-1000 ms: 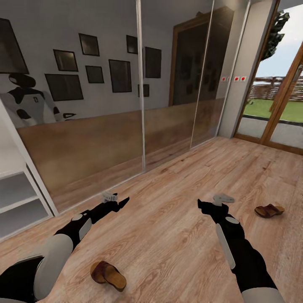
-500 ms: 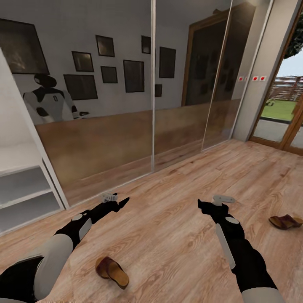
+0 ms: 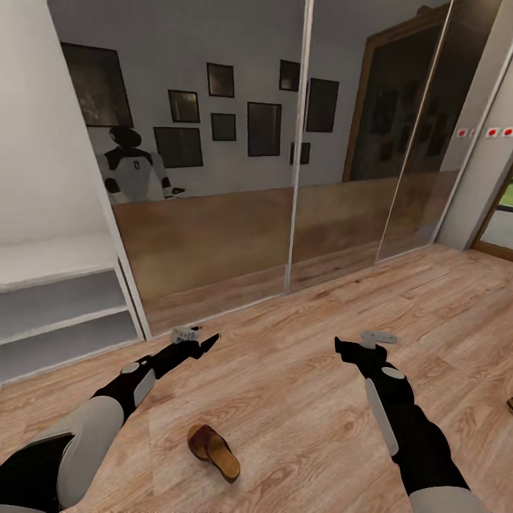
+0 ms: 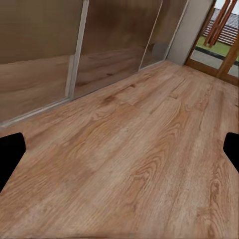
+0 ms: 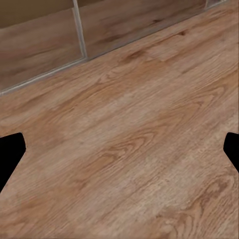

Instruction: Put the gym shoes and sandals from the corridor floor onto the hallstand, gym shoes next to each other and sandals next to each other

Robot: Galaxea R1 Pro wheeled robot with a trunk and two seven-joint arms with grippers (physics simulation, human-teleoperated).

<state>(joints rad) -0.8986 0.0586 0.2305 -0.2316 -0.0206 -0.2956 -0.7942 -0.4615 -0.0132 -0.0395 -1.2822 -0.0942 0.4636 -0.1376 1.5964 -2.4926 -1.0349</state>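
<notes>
Both grippers, left (image 3: 211, 343) and right (image 3: 340, 348), hang spread and empty over the floor (image 3: 299, 399); one sandal (image 3: 213, 451) lies below the left.

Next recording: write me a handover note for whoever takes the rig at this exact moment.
Left gripper and right gripper: jaws open, empty, held out above the corridor floor.
One sandal lies on the floor between the arms, close to the robot. The hallstand stands at left with nothing on the tiers in view.
Done: nothing placed.
Left: all four shoes to rack, pairs together.
</notes>
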